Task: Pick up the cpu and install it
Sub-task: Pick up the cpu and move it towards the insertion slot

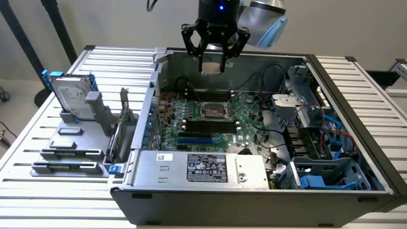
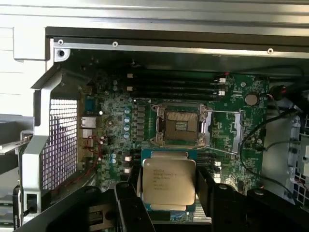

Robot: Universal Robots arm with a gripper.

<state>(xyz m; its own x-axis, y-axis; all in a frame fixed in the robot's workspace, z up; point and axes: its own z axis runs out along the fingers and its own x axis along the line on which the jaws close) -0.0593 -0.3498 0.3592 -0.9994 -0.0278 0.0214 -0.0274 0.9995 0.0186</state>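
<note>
The cpu (image 2: 168, 181), a small square chip with a silver-grey top and printed text, sits between my gripper's dark fingers (image 2: 208, 193). In the exterior view my gripper (image 1: 212, 66) hangs above the rear of the open computer case (image 1: 254, 200), shut on the pale cpu (image 1: 212, 67). The open, empty CPU socket (image 2: 181, 126) lies on the green motherboard below and ahead of the chip. In the exterior view the socket (image 1: 215, 111) is nearer the case's middle than the gripper.
Black RAM slots (image 1: 210, 126) flank the socket. A grey power supply (image 1: 197, 167) fills the case's near side, with cables and drive bays (image 1: 318, 138) on the exterior view's right. Outside stand a hard drive with blue rails (image 1: 71, 98) and grey holder blocks (image 1: 68, 143).
</note>
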